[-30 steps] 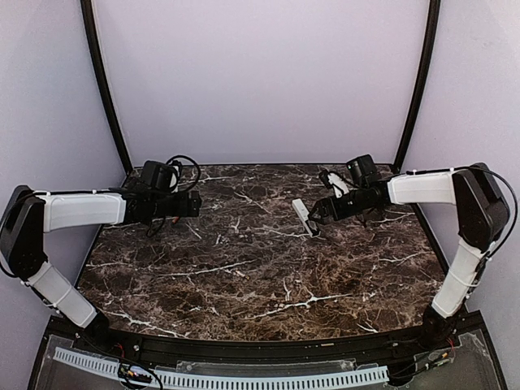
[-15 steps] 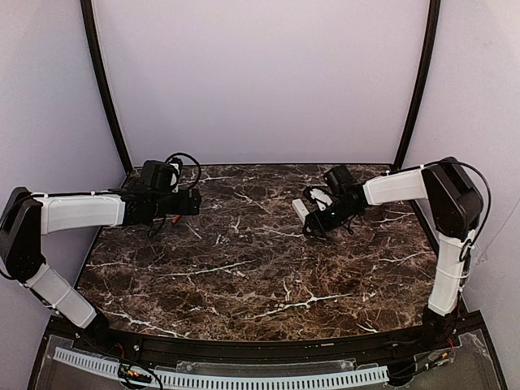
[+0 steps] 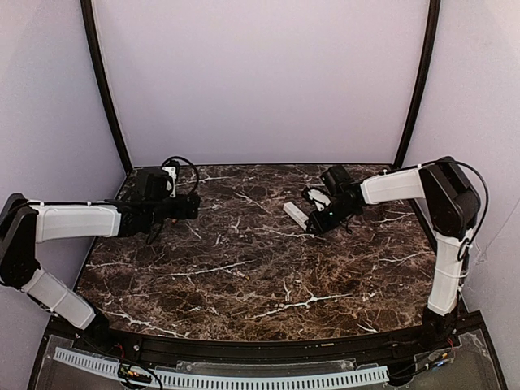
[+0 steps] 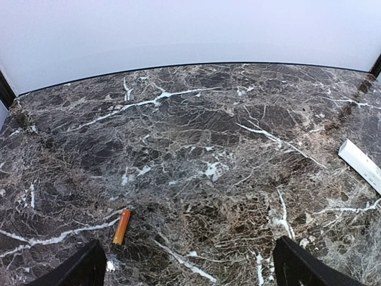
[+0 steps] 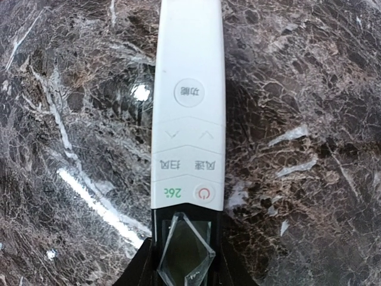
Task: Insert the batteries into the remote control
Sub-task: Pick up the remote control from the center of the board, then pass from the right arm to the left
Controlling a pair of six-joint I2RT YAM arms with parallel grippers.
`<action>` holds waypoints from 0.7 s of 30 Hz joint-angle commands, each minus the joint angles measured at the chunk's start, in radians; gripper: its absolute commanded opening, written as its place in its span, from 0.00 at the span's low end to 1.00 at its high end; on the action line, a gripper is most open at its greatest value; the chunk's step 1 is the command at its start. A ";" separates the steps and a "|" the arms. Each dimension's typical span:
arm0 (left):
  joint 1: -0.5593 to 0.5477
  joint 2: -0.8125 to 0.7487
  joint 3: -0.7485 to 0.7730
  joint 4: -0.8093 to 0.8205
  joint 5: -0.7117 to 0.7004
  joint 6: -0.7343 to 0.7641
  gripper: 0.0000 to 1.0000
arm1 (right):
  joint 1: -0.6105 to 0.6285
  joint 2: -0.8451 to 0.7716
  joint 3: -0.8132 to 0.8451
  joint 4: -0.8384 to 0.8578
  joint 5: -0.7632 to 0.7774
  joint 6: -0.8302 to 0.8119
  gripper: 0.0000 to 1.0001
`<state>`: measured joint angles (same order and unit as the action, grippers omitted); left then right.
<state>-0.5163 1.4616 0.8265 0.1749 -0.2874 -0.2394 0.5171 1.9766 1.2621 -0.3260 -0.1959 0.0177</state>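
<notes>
Right gripper closed in on the dark end of the remote control, fingers against both sides, apparently gripping; remote lay button face up on the far right part of the worktop, long axis running straight away from the jaws; battery recess hidden underneath, so a turn-over seemed likely. Left gripper spread wide and empty near the far left corner; one battery lay just ahead of its left finger, so left arm nearer it. Versus a second ago: right arm had reached in, jaws narrowed from wide; remote nudged slightly leftward.
</notes>
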 commanded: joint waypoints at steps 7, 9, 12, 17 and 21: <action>-0.018 -0.126 -0.156 0.307 0.335 0.293 0.99 | 0.008 -0.171 -0.047 -0.131 -0.290 0.002 0.10; -0.031 -0.119 -0.140 0.284 0.403 0.375 0.99 | 0.008 -0.214 -0.072 -0.145 -0.366 0.016 0.09; -0.086 -0.115 -0.144 0.263 0.464 0.539 0.99 | 0.008 -0.263 -0.105 -0.177 -0.480 0.032 0.06; -0.219 -0.105 -0.144 0.228 0.502 0.775 0.99 | 0.023 -0.300 -0.130 -0.253 -0.562 0.024 0.02; -0.305 -0.072 -0.071 0.115 0.506 0.930 0.98 | 0.064 -0.308 -0.139 -0.282 -0.601 0.025 0.01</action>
<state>-0.7521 1.3628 0.6895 0.4042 0.1719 0.4606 0.5388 1.6901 1.1423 -0.5507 -0.7013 0.0391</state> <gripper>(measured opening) 0.986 0.282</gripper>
